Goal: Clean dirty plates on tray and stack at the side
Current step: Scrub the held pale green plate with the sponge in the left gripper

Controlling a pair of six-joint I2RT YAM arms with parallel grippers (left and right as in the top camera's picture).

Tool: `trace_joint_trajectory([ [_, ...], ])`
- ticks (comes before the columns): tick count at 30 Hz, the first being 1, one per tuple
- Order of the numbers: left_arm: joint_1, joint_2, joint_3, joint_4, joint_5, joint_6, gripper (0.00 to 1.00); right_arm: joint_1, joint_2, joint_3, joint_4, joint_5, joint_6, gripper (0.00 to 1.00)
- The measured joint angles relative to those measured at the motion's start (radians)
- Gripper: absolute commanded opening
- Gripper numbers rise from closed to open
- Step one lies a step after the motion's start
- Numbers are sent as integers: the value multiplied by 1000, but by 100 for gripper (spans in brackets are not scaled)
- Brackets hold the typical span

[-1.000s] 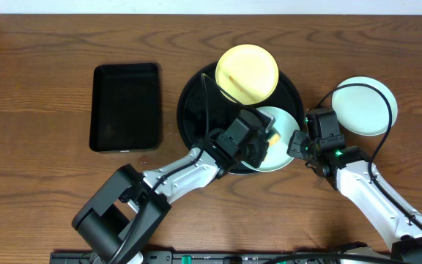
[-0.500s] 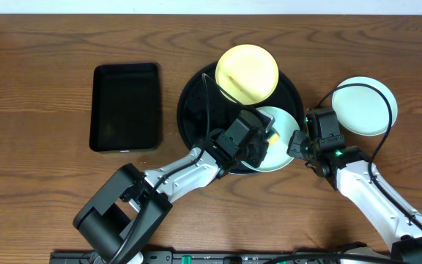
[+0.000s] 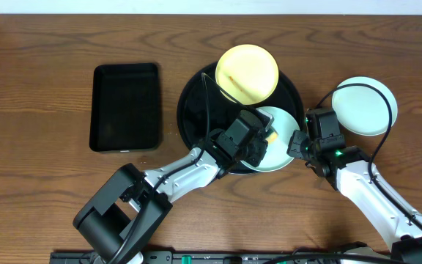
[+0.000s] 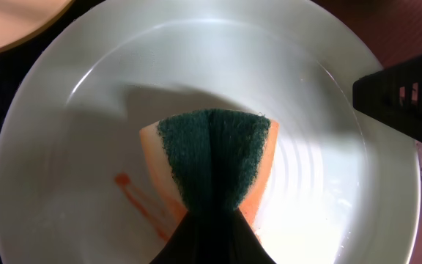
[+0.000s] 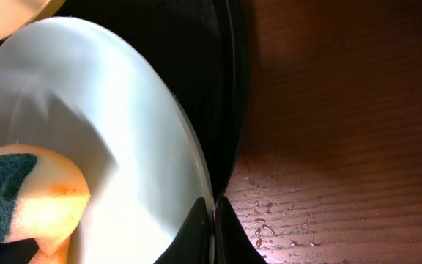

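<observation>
A mint-blue plate (image 3: 280, 147) lies at the front right of the round black tray (image 3: 193, 110). It fills the left wrist view (image 4: 64, 154), with an orange smear at its lower left. My left gripper (image 3: 264, 141) is shut on a green-and-orange sponge (image 4: 212, 158) pressed on this plate. My right gripper (image 3: 296, 142) is shut on the plate's right rim (image 5: 196, 183). A pale yellow plate (image 3: 247, 73) with a thin orange streak sits at the back of the tray. A second mint-blue plate (image 3: 365, 106) lies on the table to the right.
A rectangular black tray (image 3: 126, 106) lies on the wooden table to the left of the round tray. Water drops (image 5: 269, 220) dot the wood beside the round tray's right rim. A black cable crosses the plate on the right.
</observation>
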Motion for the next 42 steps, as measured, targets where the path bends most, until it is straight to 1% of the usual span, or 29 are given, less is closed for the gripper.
trace_joint_trajectory([
  [11,0,11,0,4,-1,0,8,0,0,0,-13,0,0,1],
  [20,0,51,0,49,-3,0,8,0,0,0,-16,7,0,1],
  [36,0,61,0,77,-38,4,8,0,0,0,-16,11,0,1],
  [42,0,89,0,133,-60,28,8,0,0,0,-17,19,0,1],
])
